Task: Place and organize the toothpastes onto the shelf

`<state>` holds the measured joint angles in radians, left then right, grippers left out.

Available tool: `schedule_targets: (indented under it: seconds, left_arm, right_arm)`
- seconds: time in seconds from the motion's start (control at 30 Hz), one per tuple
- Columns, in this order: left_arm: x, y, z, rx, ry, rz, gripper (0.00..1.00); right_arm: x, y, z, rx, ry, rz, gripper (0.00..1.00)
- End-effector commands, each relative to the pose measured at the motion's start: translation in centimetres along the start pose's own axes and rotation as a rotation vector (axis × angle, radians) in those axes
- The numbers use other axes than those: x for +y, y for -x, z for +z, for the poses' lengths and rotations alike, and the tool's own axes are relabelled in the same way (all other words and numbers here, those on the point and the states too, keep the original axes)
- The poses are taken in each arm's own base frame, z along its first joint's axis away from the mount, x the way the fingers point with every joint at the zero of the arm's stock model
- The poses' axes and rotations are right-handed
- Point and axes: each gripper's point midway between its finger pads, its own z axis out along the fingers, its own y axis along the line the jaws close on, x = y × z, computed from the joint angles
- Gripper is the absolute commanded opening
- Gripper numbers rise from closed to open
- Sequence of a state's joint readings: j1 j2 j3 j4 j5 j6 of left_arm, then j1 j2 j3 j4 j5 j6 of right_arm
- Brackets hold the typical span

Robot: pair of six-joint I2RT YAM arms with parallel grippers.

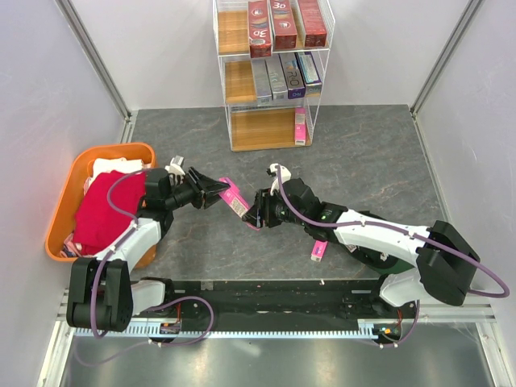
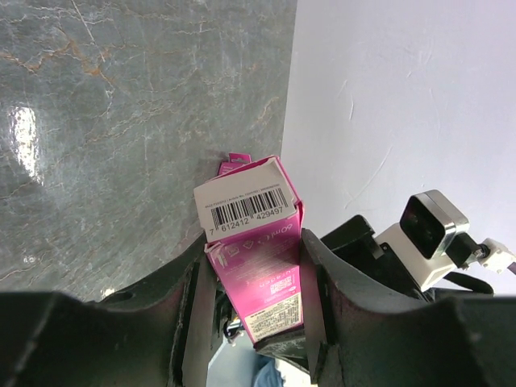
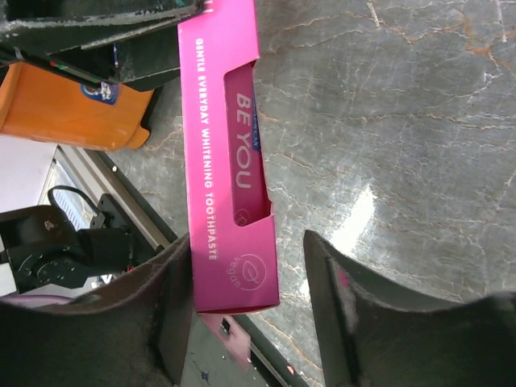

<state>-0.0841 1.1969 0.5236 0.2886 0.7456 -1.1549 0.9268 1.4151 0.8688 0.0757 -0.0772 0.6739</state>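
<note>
The left gripper was clenched on a bright pink toothpaste box, held above the grey table between the two arms. The right gripper straddled the box's other end with its jaws released: one finger lay against the carton, the other stood apart. A second pink box lay beside the right arm. The shelf carried red boxes on top, silver and dark boxes in the middle, and one pink box below.
</note>
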Motion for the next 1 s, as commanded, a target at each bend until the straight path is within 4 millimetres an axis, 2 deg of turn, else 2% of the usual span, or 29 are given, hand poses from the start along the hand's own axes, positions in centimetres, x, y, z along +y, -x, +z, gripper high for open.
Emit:
schedule_targets:
  seconds: [0.0, 0.17, 0.23, 0.27, 0.3, 0.4, 0.43, 0.47, 0.5, 0.57, 0.6, 0.73, 0.77, 0.9, 0.93, 0.97]
  left_arm:
    - [-2.3, 0.1, -0.5, 0.005, -0.081, 0.024, 0.25]
    - [-1.9, 0.0, -0.5, 0.007, -0.076, 0.020, 0.26]
    - [-1.8, 0.0, -0.5, 0.008, -0.074, 0.026, 0.33]
    - [-1.7, 0.0, -0.5, 0.008, -0.070, 0.024, 0.42]
    - [-1.7, 0.1, -0.5, 0.010, -0.066, 0.040, 0.70]
    - [-1.3, 0.2, -0.6, 0.013, -0.015, 0.066, 0.85]
    - [-1.2, 0.6, -0.6, -0.006, 0.006, 0.080, 0.87]
    - [-0.4, 0.3, -1.0, -0.001, 0.054, 0.091, 0.90]
    - [-0.9, 0.8, -1.1, -0.017, 0.066, 0.117, 0.91]
    - [0.2, 1.0, -1.8, -0.040, 0.156, 0.143, 0.95]
    - [-0.2, 1.5, -2.0, -0.055, 0.176, 0.165, 1.00]
    - [0.6, 3.0, -3.5, -0.129, 0.317, 0.247, 1.00]
    - [0.8, 3.2, -3.8, -0.135, 0.338, 0.278, 1.00]
    - [1.4, 3.7, -4.6, -0.153, 0.411, 0.313, 1.00]
    - [1.6, 3.9, -4.6, -0.156, 0.419, 0.316, 1.00]
    - [1.7, 3.8, -4.7, -0.152, 0.422, 0.320, 1.00]
  right_arm:
    - [1.0, 0.8, -0.6, -0.043, 0.039, 0.001, 0.49]
    - [1.1, 1.7, -0.8, -0.075, 0.033, 0.008, 0.28]
    - [1.0, 1.7, -0.7, -0.071, 0.033, 0.013, 0.22]
    - [1.1, 1.7, -0.6, -0.071, 0.036, 0.024, 0.21]
    - [0.9, 1.6, -0.5, -0.061, 0.041, 0.034, 0.21]
    - [-0.2, 2.0, 0.0, -0.062, 0.050, 0.100, 0.19]
    - [-0.5, 1.5, 0.0, -0.047, 0.065, 0.118, 0.18]
    - [-0.6, 1.9, 0.2, -0.057, 0.077, 0.145, 0.18]
    - [-1.5, 2.6, 0.2, -0.071, 0.066, 0.168, 0.18]
    - [-2.0, 2.9, 0.3, -0.076, 0.082, 0.195, 0.18]
    - [-3.0, 3.6, 0.4, -0.092, 0.065, 0.211, 0.18]
    - [-5.2, 5.4, 0.4, -0.133, 0.071, 0.269, 0.17]
    - [-5.9, 5.3, 0.6, -0.126, 0.069, 0.284, 0.17]
    - [-9.0, 7.1, 0.9, -0.166, 0.049, 0.337, 0.17]
    - [-9.2, 7.9, 0.9, -0.184, 0.061, 0.332, 0.16]
    - [-10.0, 7.9, 1.4, -0.178, 0.045, 0.338, 0.16]
